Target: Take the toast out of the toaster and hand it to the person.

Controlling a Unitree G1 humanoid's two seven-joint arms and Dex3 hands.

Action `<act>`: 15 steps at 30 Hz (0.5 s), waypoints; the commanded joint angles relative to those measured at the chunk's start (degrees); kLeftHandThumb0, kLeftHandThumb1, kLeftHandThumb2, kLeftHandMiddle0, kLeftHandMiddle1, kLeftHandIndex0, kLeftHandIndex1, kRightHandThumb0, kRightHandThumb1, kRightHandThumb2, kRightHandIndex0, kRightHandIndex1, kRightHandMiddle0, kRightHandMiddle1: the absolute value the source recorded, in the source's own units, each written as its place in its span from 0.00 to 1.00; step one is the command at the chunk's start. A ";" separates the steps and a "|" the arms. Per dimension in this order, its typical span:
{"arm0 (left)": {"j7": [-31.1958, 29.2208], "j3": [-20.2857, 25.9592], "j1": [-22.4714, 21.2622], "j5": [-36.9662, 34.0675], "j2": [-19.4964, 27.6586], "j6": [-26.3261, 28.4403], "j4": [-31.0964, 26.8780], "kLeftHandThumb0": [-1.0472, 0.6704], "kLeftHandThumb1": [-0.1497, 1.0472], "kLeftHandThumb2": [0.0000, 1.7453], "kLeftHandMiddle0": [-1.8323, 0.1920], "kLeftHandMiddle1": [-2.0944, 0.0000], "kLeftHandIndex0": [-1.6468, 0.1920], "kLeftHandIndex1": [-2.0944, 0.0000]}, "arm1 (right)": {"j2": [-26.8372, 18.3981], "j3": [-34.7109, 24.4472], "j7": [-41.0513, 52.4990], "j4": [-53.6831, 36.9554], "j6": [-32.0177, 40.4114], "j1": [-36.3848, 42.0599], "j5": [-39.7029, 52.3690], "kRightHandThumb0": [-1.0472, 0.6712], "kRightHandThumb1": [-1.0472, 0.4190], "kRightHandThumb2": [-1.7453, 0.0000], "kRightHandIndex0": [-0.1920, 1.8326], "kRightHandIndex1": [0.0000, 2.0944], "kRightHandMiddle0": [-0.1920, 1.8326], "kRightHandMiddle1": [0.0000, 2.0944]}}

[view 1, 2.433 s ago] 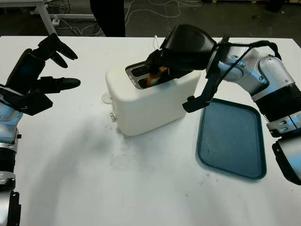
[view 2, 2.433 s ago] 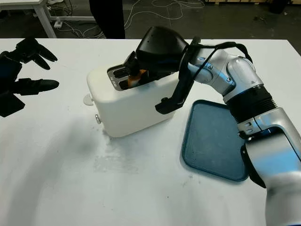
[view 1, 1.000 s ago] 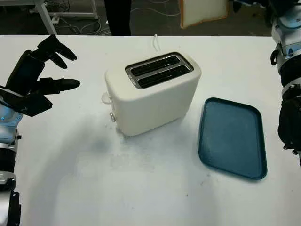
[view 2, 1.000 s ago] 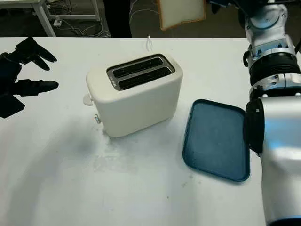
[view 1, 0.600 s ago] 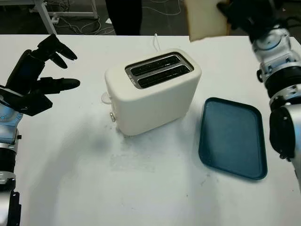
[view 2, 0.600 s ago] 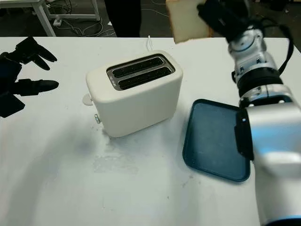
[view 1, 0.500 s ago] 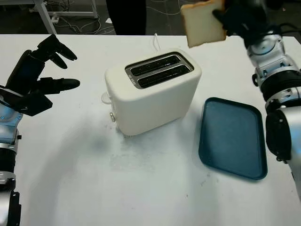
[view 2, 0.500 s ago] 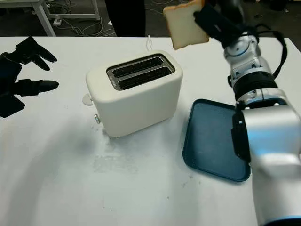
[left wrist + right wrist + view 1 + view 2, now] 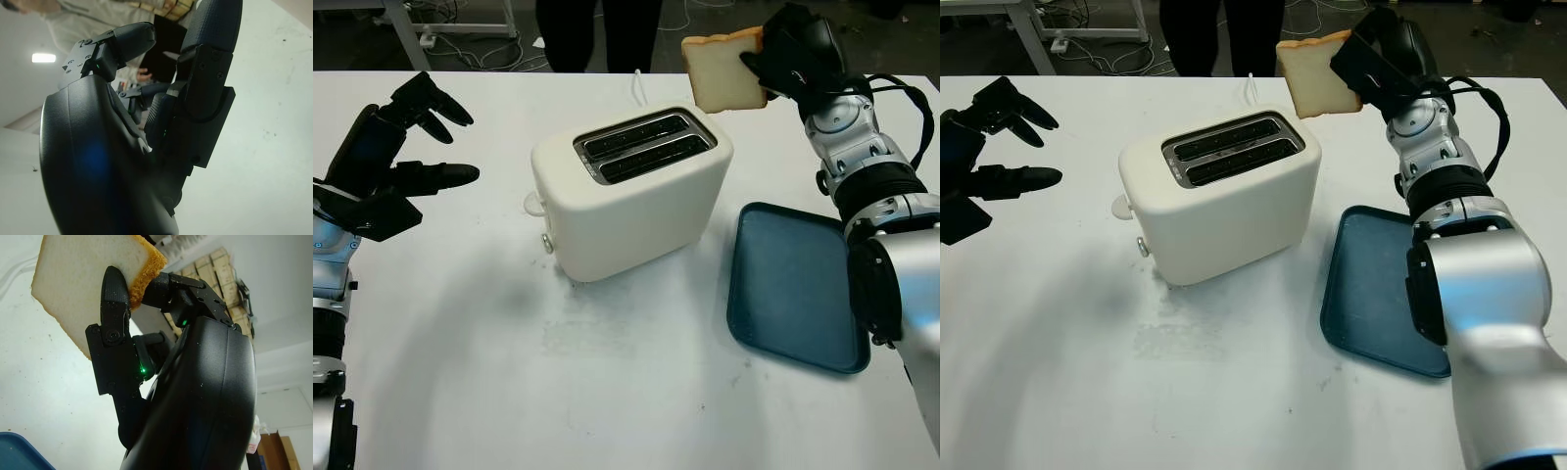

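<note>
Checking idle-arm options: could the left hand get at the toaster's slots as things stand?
Probably yes. The left hand is open above the table's left side, with bare table between it and the toaster; the right hand holds the toast off to the side.

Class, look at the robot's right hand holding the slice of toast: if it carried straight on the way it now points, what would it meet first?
The right hand, gripping the toast, points toward the table's far edge, where a person stands. Probably that person comes first; nothing visibly intervenes, though depth is unclear.
</note>
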 commanded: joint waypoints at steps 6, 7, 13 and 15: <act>0.62 0.04 -0.52 0.06 -0.16 -0.68 0.12 0.05 0.89 0.11 0.77 0.24 0.81 0.30 | 0.08 1.11 -2.59 0.55 1.27 1.17 -1.36 0.48 0.09 0.82 0.42 0.48 0.45 0.46; 0.52 0.04 -0.57 -0.05 -0.18 -0.77 0.23 0.05 0.89 0.12 0.77 0.24 0.81 0.30 | 0.15 0.99 -2.48 0.58 1.32 1.24 -1.19 0.48 0.09 0.82 0.41 0.69 0.39 0.67; 0.51 0.04 -0.47 -0.12 -0.27 -0.61 0.08 0.05 0.89 0.11 0.78 0.24 0.81 0.30 | 0.14 1.27 -2.32 0.55 0.93 1.46 -1.50 0.50 0.09 0.82 0.39 0.75 0.33 0.82; 0.52 0.05 -0.36 -0.05 -0.20 -0.41 -0.14 0.05 0.89 0.12 0.77 0.24 0.81 0.30 | 0.08 1.70 -2.35 0.57 1.30 1.33 -1.98 0.49 0.09 0.81 0.27 0.78 0.32 0.76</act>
